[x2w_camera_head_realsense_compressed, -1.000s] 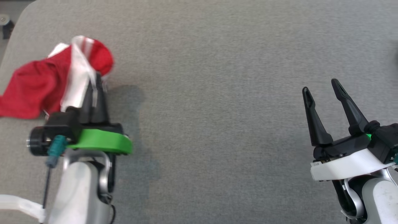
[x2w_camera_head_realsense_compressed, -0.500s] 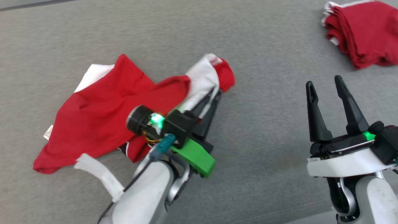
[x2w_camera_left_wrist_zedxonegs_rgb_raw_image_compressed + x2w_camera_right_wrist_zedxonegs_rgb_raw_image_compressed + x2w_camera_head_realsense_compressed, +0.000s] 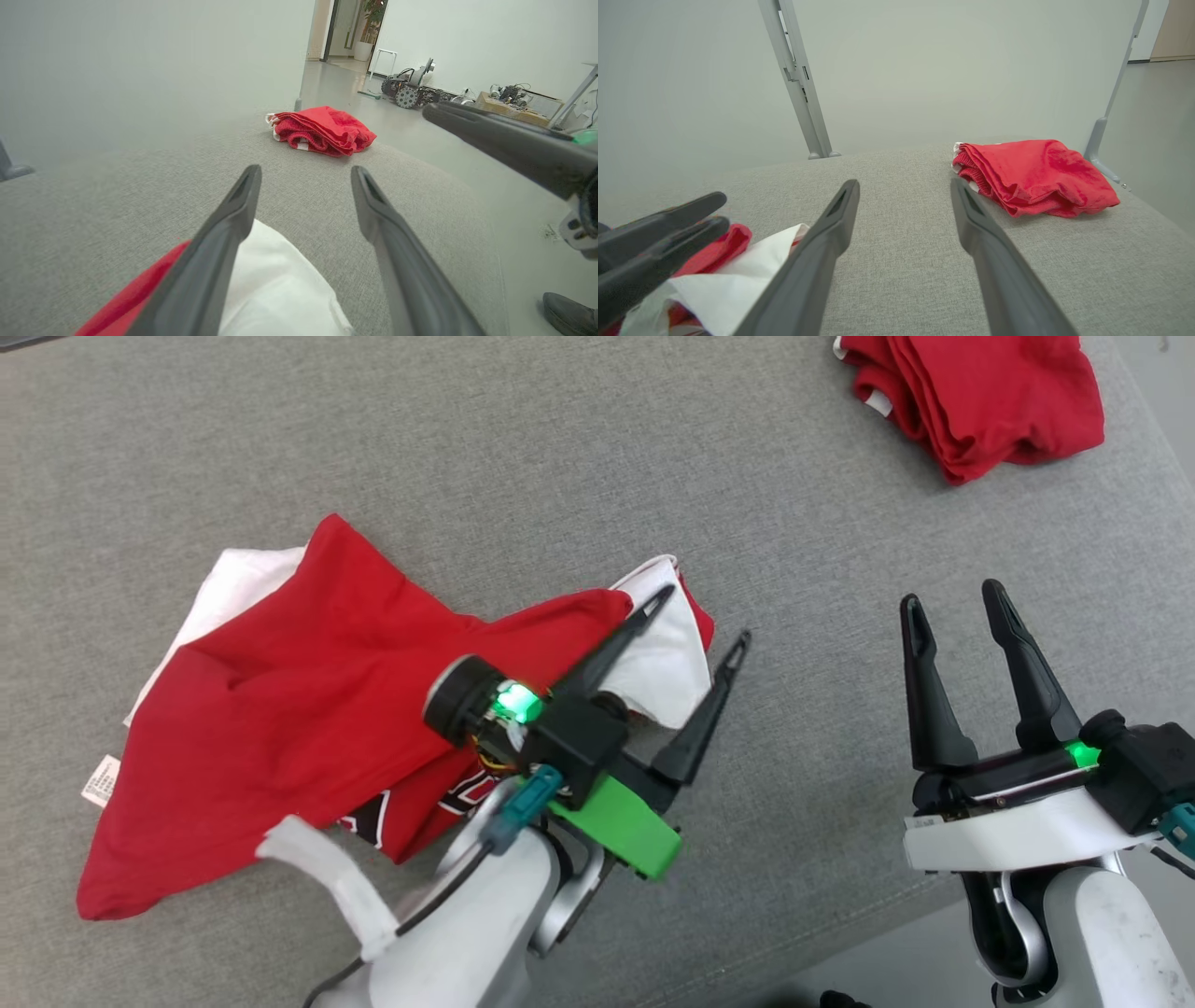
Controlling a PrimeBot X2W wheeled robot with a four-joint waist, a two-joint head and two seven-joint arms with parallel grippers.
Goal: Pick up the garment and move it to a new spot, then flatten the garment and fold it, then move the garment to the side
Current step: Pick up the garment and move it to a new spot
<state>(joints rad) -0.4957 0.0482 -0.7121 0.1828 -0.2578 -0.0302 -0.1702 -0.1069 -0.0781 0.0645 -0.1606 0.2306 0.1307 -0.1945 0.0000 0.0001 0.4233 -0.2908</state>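
Observation:
The garment (image 3: 308,709), red with white parts, lies crumpled on the grey fabric surface (image 3: 523,467) left of centre. My left gripper (image 3: 704,616) stands open at its right end, one finger over the white fold and the other over bare surface, nothing gripped. In the left wrist view the white fold (image 3: 275,289) lies under my left gripper (image 3: 306,169). My right gripper (image 3: 950,595) is open and empty, apart to the right. The right wrist view shows my right gripper (image 3: 904,183), the garment (image 3: 733,280) and my left gripper (image 3: 717,212) at the lower left.
A folded red pile (image 3: 980,392) sits at the far right corner, also seen as the pile (image 3: 327,130) and the pile (image 3: 1036,177). The surface's front edge (image 3: 840,933) runs near my right arm, with floor beyond. A dark shoe (image 3: 570,312) rests on the floor.
My left gripper has opened and let go of the garment, which now lies on the surface. The head camera has turned, bringing the red pile into view. The right gripper stays open.

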